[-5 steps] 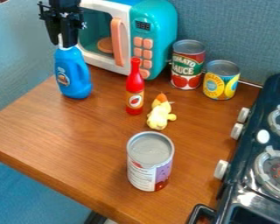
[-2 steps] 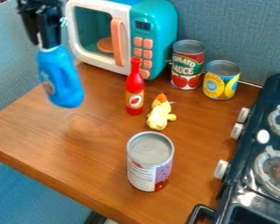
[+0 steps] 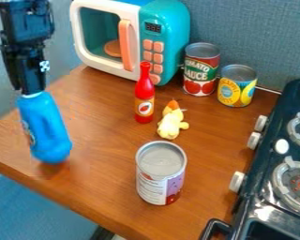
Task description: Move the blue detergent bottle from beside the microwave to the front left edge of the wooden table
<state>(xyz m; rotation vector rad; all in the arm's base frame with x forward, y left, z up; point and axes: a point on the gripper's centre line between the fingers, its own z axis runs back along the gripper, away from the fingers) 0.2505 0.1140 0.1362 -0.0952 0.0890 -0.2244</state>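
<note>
The black gripper (image 3: 31,92) hangs at the left of the camera view, shut on the neck of a blue bottle (image 3: 45,129). The bottle tilts slightly, its base low over the table's left part, with a faint shadow below it; whether it touches the wood cannot be told. To its right stands a red sauce bottle (image 3: 144,96), and beside that lies a small yellow plush toy (image 3: 171,123). A large can (image 3: 160,173) stands upright nearer the front.
A teal and white toy microwave (image 3: 167,42) stands at the back. Right of it are a tomato sauce can (image 3: 201,70) and a yellow and blue can (image 3: 236,87). A dark toy stove (image 3: 265,187) lines the right side. The wooden table (image 3: 108,187) has its edge at front left.
The gripper has carried the blue bottle from beside the microwave up off the table, then toward the front left and lower. The other things have not moved.
</note>
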